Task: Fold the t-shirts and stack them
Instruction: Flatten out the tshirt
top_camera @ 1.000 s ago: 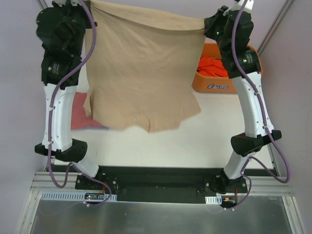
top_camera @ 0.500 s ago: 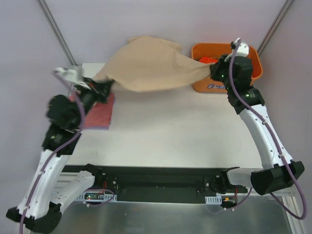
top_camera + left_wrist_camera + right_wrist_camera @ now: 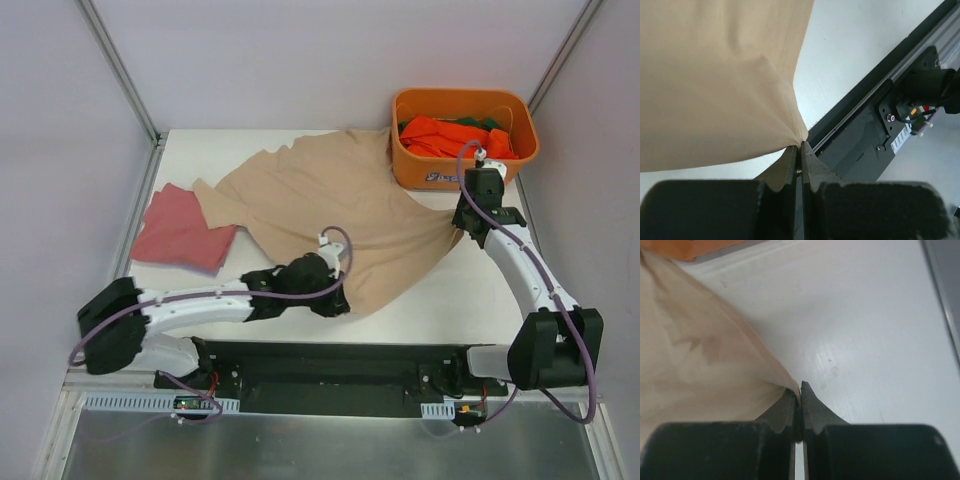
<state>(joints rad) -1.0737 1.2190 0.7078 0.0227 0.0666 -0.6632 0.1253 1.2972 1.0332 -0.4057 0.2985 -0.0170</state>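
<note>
The beige t-shirt (image 3: 330, 205) lies spread over the middle of the white table, creased at its far left. My left gripper (image 3: 338, 297) is shut on its near corner, close to the table's front edge; the pinched cloth (image 3: 715, 75) shows in the left wrist view above the gripper (image 3: 800, 147). My right gripper (image 3: 458, 222) is shut on the shirt's right corner, low over the table; the cloth (image 3: 705, 355) shows in the right wrist view by the gripper (image 3: 800, 390). A folded pinkish-red t-shirt (image 3: 180, 228) lies flat at the left.
An orange plastic bin (image 3: 440, 172) at the back right holds orange (image 3: 445, 135) and green clothes, just beyond my right gripper. A black rail (image 3: 330, 362) runs along the table's near edge. Walls close the left and right sides.
Both arms came down and toward me from high up, swinging the beige shirt out and laying it flat on the table. Both grippers kept their hold on its corners.
</note>
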